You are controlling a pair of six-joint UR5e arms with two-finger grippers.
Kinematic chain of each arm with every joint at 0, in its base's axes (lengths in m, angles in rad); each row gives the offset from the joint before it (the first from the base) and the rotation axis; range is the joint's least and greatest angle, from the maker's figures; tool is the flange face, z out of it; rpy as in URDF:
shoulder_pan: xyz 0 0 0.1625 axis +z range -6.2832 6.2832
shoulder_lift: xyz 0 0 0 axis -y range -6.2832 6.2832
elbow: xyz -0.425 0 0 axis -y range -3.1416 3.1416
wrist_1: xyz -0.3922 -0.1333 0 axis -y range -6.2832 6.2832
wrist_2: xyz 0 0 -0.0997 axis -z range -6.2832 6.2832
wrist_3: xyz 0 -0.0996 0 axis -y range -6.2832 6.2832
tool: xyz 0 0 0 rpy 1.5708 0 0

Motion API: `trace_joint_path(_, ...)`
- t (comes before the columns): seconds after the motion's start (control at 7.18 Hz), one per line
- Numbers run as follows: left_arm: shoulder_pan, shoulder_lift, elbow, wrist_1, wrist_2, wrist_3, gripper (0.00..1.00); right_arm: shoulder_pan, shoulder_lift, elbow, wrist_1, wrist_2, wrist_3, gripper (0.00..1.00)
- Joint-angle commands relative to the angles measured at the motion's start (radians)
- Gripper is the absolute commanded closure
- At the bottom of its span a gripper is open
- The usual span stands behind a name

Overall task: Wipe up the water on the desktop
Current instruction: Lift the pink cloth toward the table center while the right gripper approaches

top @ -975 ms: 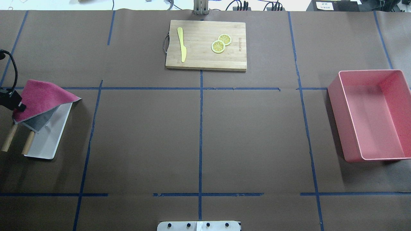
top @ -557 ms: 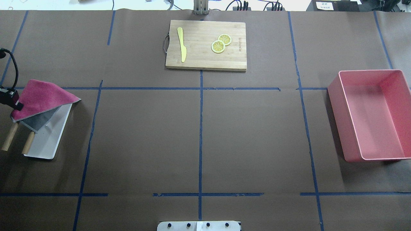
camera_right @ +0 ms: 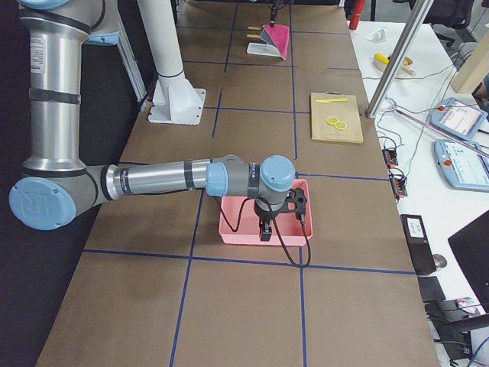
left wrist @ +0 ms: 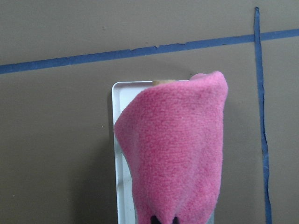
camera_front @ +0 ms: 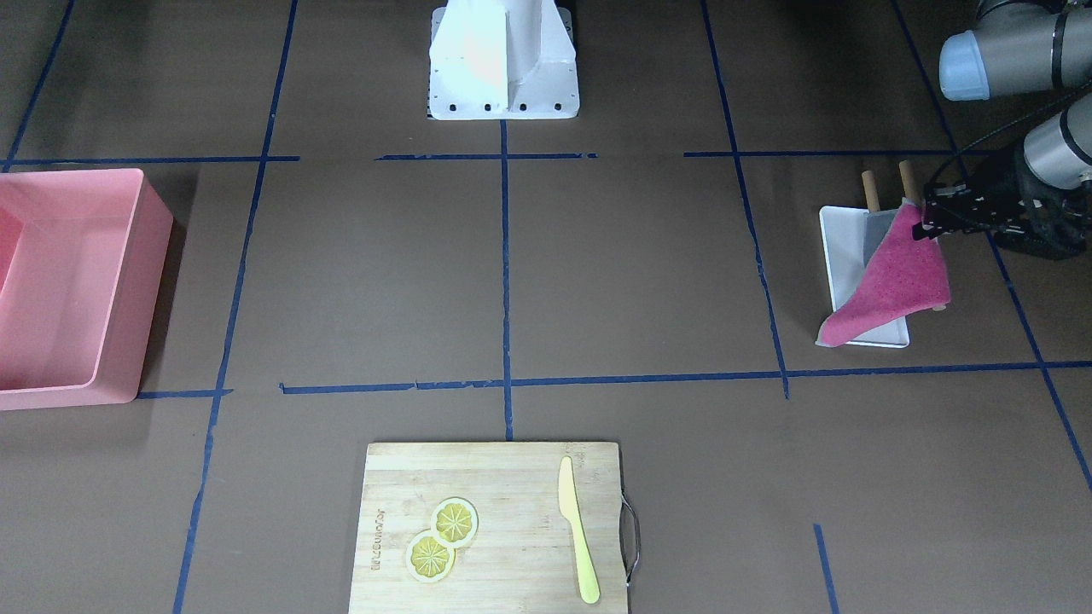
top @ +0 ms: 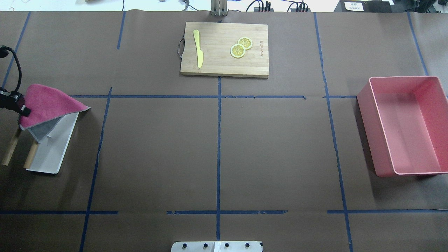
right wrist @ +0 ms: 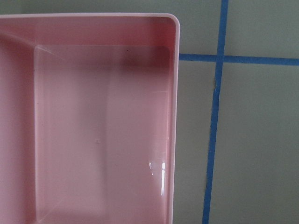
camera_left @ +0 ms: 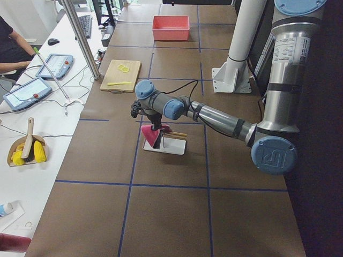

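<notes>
Now gripping the pink cloth point(top: 47, 104) over the white tray point(top: 52, 157) in the left tool point(top: 25, 110), ready for carrying out to wipe the desk point(top: 157, 150).

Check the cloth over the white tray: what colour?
Pink; the cloth shows best in the left wrist view.

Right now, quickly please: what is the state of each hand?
Left hand: closed, holding the pink cloth.
Right hand: over the pink box; open or closed cannot be told.
</notes>
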Motion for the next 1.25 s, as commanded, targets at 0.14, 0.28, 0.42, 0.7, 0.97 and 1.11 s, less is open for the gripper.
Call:
trace_joint_path(0.14,-0.002,-0.083,-0.082,0.0,-0.026,-0.195,1.0,-0.007,0.011,0.065,0.001,0.003,0.001,0.0)
trace_joint_path(0.28,0.005,-0.149,-0.1,0.001,-0.027,-0.308,1.0,-0.034,0.023,0.094,0.001,0.039,0.003,0.0)
trace_joint_path(0.42,0.027,-0.243,-0.099,0.002,-0.027,-0.453,1.0,-0.067,0.043,0.117,0.002,0.081,0.003,0.0)
trace_joint_path(0.7,0.178,-0.382,-0.084,0.002,-0.01,-0.66,1.0,-0.116,0.078,0.165,0.128,0.083,0.167,0.0)
trace_joint_path(0.97,0.286,-0.473,-0.059,0.0,0.084,-0.783,1.0,-0.322,0.095,0.168,0.558,-0.118,0.614,0.0)
trace_joint_path(1.11,0.301,-0.541,0.003,-0.005,0.1,-0.835,1.0,-0.478,0.112,0.174,0.715,-0.291,0.835,0.0)
